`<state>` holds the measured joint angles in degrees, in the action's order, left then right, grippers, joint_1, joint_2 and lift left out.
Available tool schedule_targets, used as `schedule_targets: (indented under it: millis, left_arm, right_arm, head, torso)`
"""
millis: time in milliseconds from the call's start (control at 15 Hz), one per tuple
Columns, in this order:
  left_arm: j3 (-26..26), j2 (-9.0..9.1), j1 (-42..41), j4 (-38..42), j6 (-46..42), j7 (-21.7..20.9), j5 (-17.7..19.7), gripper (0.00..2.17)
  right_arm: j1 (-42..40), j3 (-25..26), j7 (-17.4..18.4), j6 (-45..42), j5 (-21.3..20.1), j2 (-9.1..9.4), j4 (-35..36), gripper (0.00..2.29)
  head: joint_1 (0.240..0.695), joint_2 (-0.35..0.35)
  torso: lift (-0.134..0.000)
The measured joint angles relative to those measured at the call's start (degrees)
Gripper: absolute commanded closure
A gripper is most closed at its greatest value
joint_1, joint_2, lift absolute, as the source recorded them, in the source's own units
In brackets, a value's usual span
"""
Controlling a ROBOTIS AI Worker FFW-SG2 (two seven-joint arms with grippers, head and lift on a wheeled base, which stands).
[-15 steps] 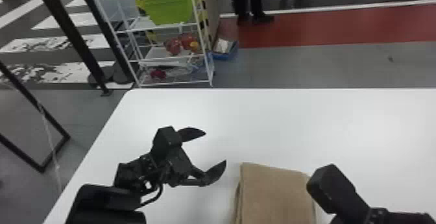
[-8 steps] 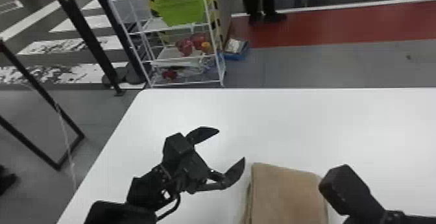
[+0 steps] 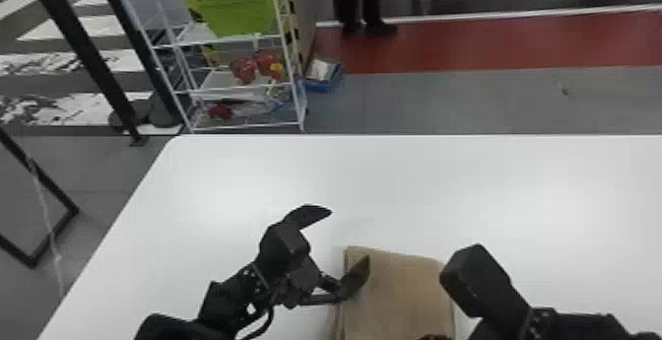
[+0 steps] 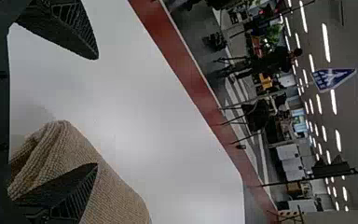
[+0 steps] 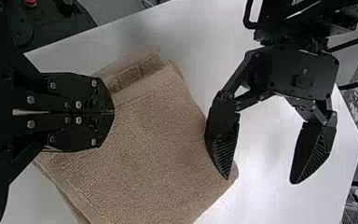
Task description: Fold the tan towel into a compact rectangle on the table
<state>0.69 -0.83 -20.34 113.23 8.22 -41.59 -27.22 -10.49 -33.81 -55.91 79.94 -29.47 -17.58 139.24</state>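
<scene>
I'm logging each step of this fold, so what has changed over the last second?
The left gripper has moved to the right, bringing one of its open fingers from beside the tan towel to over its left edge. It has not taken hold of or let go of anything. The towel keeps its folded shape and place on the table, and the right arm stays by its right edge.

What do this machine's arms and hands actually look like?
They are black and jointed. The left gripper has two tapering, pointed fingers with ridged surfaces and a boxy housing; a black cable loops beside the left arm. Silvery screws dot the right gripper.
</scene>
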Motion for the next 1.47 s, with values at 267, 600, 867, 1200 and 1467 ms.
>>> schedule_targets:
  millis: [267,600,867,1200,1467]
  left_arm:
    - [0.9,-0.11,1.8,-3.1,0.0,0.5,-1.8,0.06]
    - [0.3,-0.14,2.9,-4.4,0.0,0.2,-1.9,0.06]
    - [-0.1,-0.13,3.1,-4.5,0.0,0.2,-1.5,0.06]
    - [-0.8,-0.13,2.2,-3.2,-0.2,0.0,-0.4,0.06]
    - [-0.9,-0.11,1.9,-3.1,-0.2,-0.1,-0.4,0.06]
  right_arm:
    - [0.1,1.3,-0.1,0.2,1.0,0.00,1.8,1.94]
    - [0.1,5.5,2.8,0.1,2.7,0.35,3.5,1.94]
    - [1.8,8.5,6.3,-2.0,3.5,2.72,-1.4,1.94]
    - [5.0,8.5,8.0,-4.7,2.6,6.42,-8.8,1.94]
    - [5.0,9.0,8.0,-5.1,1.9,6.12,-11.0,1.94]
  head:
    - [0.695,0.133]
    - [0.695,0.108]
    - [0.695,0.080]
    - [0.695,0.093]
    - [0.695,0.082]
  torso:
    - [-0.123]
    - [-0.123]
    - [-0.123]
    - [-0.123]
    - [-0.123]
